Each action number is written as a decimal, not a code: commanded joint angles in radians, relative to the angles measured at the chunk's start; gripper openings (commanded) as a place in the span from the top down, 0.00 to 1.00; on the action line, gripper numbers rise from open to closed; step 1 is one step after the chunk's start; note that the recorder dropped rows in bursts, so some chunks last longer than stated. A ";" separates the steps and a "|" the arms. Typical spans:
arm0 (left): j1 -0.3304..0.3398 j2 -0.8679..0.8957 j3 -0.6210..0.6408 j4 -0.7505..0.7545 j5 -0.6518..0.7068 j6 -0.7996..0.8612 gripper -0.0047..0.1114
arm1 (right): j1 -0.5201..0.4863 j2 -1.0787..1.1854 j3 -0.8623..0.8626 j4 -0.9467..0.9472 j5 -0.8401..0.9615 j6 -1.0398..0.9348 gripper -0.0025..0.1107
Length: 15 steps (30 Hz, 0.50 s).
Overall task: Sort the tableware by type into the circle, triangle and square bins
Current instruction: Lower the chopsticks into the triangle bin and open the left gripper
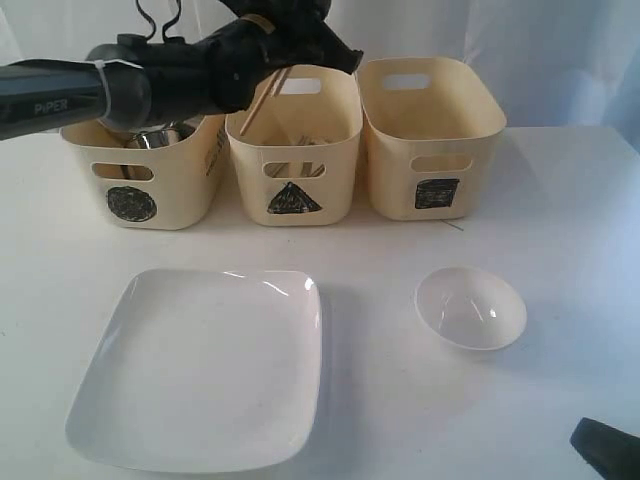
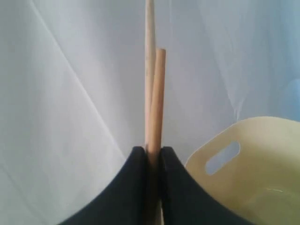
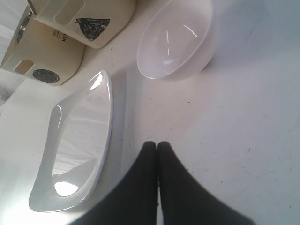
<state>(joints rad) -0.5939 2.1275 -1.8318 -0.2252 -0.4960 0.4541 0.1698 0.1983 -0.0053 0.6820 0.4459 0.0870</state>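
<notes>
Hovering over triangle bin [image 1: 293, 150], exterior: left gripper [image 1: 300, 48] w/ chopsticks [image 1: 262, 105] slanting down toward it; plate [image 1: 200, 370], dish [image 1: 470, 308] on table [image 1: 560, 250]. Left wrist: jaws pinch both sticks (tips uneven). Right wrist: right gripper [image 3: 157, 146] closed, empty, near plate.

White table [image 1: 560, 250]; white cloth backdrop [image 1: 560, 60] behind.

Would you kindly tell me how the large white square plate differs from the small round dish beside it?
The large white square plate is broad, shallow and square; the small translucent round dish is far smaller, deeper and circular. The plate lies left in the exterior view, the dish right. Both sit upright and empty on the white table.
</notes>
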 commanded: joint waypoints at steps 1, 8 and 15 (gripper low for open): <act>0.020 0.015 -0.029 0.051 -0.020 -0.009 0.96 | 0.004 -0.007 0.005 -0.003 -0.005 0.001 0.98; 0.024 0.017 -0.031 0.059 -0.024 -0.013 0.96 | 0.004 -0.007 0.005 -0.003 -0.005 0.001 0.98; 0.024 0.026 -0.031 0.059 -0.083 -0.118 0.96 | 0.004 -0.007 0.005 -0.003 -0.005 0.001 0.98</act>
<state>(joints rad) -0.5725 2.1540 -1.8565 -0.1641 -0.5357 0.4060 0.1698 0.1983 -0.0053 0.6820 0.4459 0.0870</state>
